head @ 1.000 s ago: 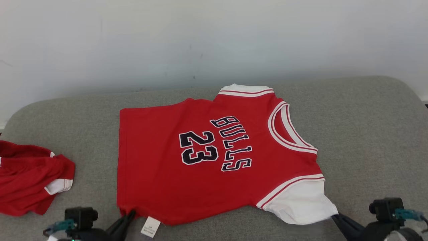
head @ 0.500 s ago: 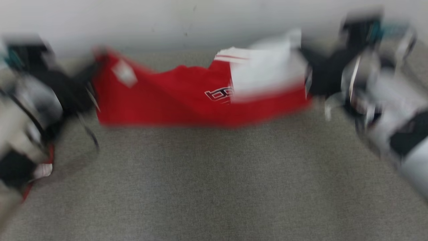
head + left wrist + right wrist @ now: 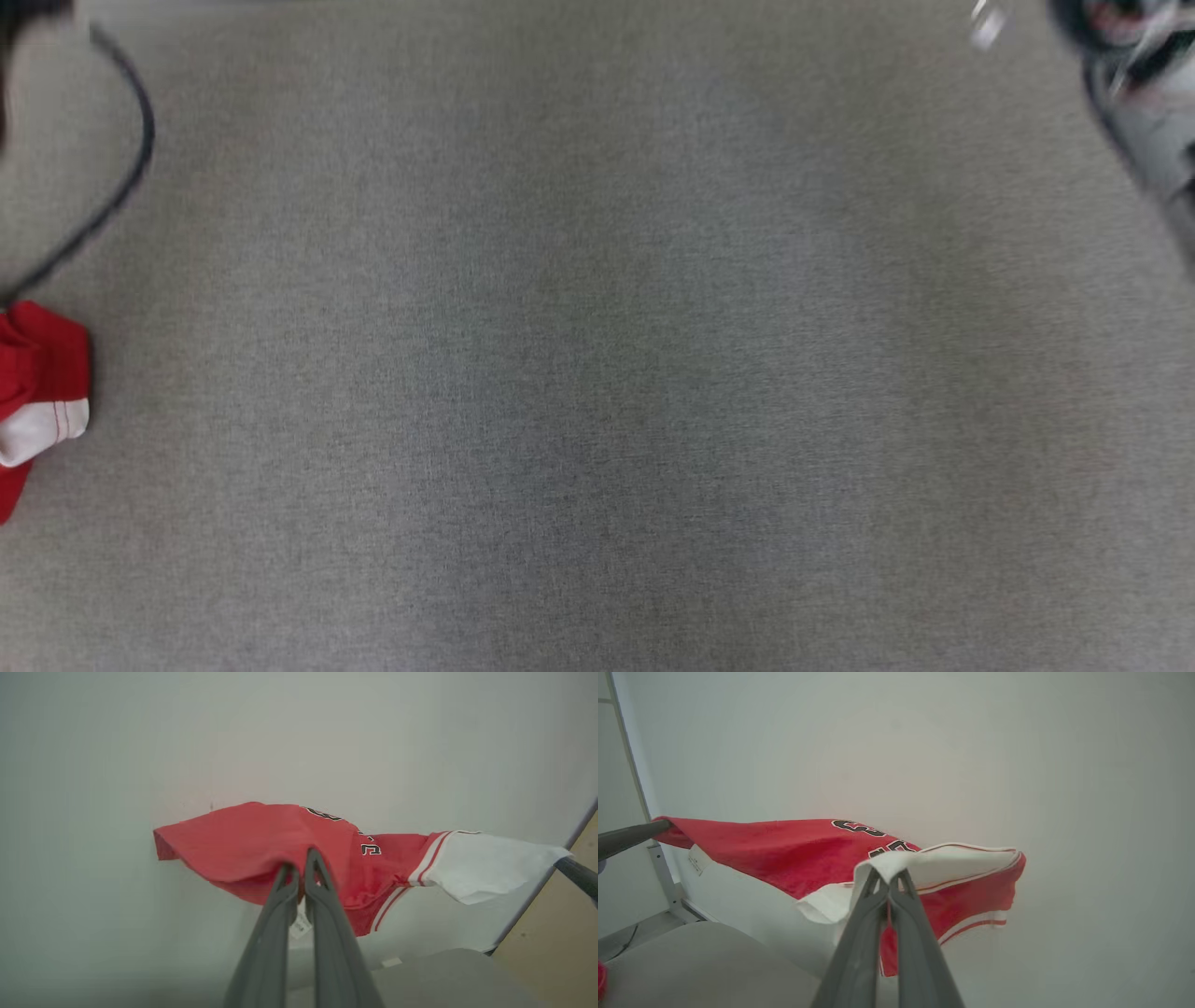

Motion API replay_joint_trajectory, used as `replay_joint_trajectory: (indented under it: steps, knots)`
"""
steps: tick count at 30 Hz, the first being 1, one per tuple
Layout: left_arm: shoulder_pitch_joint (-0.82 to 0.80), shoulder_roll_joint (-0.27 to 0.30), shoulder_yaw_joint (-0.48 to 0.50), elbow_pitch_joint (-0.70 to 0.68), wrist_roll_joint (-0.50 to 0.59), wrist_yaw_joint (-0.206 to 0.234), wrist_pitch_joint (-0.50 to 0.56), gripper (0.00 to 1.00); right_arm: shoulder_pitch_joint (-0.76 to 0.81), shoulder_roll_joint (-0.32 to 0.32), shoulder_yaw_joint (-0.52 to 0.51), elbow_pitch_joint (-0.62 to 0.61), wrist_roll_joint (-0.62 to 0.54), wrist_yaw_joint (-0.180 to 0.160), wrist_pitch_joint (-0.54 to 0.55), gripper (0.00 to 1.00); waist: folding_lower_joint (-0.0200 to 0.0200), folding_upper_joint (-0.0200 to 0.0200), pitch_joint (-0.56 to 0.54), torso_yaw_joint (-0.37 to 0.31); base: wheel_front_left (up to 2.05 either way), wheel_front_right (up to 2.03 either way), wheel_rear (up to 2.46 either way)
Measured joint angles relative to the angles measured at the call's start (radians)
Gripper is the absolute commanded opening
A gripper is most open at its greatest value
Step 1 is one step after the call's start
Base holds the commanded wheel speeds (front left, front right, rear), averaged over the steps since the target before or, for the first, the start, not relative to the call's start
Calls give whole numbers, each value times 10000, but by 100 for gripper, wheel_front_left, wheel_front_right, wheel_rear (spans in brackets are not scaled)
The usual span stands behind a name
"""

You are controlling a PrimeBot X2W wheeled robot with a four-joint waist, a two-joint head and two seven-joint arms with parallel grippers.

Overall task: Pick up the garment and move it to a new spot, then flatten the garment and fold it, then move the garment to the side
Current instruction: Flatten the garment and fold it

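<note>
Change: the jersey (image 3: 261, 844), flat on the grey cushion (image 3: 597, 373) a second ago, now hangs in the air between the two grippers. Both grippers have risen from the near edge, and the head camera has tipped down onto the cushion.
Far left: a red-and-white cloth (image 3: 42, 373) lies bunched at the cushion's left edge in the head view, with a dark cable (image 3: 131, 168) looping above it.
Left gripper (image 3: 301, 861): clenched on the jersey's red hem, fingers pressed together with the fabric pinched at their tips. In the left wrist view the jersey spreads away from the tips to both sides.
Tag (image 3: 697, 858): white, hanging from the hem near the left gripper's hold.
Jersey, place: off the cushion, in front of the pale wall (image 3: 140, 742), held at both ends and loosely stretched, with its lower edge drooping.
Jersey, look: red body with black numerals and letters edged in white, partly turned out of sight. Red and white stripes run round the armhole, and a white sleeve (image 3: 486, 863) is at the right end.
Right gripper (image 3: 888, 873): clamped on the white sleeve, which folds over the fingertips. The red body trails off to the left in the right wrist view.
Upper right: a pale arm (image 3: 1139, 112), blurred, at the top corner of the head view.
</note>
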Motion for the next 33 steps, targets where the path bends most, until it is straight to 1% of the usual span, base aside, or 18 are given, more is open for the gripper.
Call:
replay_joint_trajectory:
  steps: [1, 4, 6, 11, 15, 18, 20, 24, 33]
  knots:
    - [344, 125, -73, 100, 2, -4, -58, 0, 359, -73, 75, 4, 0, 138, -71, 0, -1, 0, 126, 37, 0, 0, 0]
    - [1147, 293, -209, 504, -69, -88, -244, 0, 1249, -309, 186, 2, 6, 389, -391, 0, -3, -1, 445, 126, 0, 0, 0]
    - [1650, 428, -385, 623, -67, -88, -376, 0, 1821, -418, 219, 40, 25, 414, -621, 0, -1, 0, 588, 157, 0, 0, 0]
    - [2682, 458, -554, 1060, -190, -90, -734, 0, 3214, -715, 307, 153, 54, 497, -1223, 0, -4, -1, 540, 91, 0, 0, 0]
    - [3251, 291, -1035, 1248, -98, -98, -953, 0, 4478, -1168, 205, 121, 261, 499, -1689, 0, -6, -1, 236, 31, 0, 0, 0]
    - [4004, 35, -1319, 1110, -159, -98, -1064, 0, 5552, -1319, -2, 69, 619, 499, -2025, 0, -6, -2, -63, 22, 0, 0, 0]
    - [4488, -36, -1544, 1066, -157, -98, -1108, 0, 6176, -1342, -21, 27, 771, 499, -2061, 0, -6, -3, -290, 24, 0, 0, 0]
    - [5236, 65, -1881, 1095, -79, -98, -1229, 0, 7209, -1317, 182, -42, 1011, 502, -2057, 0, -7, -3, -793, 26, 0, 0, 0]
    - [6733, 46, -2322, 1166, 98, -98, -1407, 0, 9123, -1271, 382, -75, 1333, 495, -2144, 0, -8, -4, -2049, 22, 0, 0, 0]
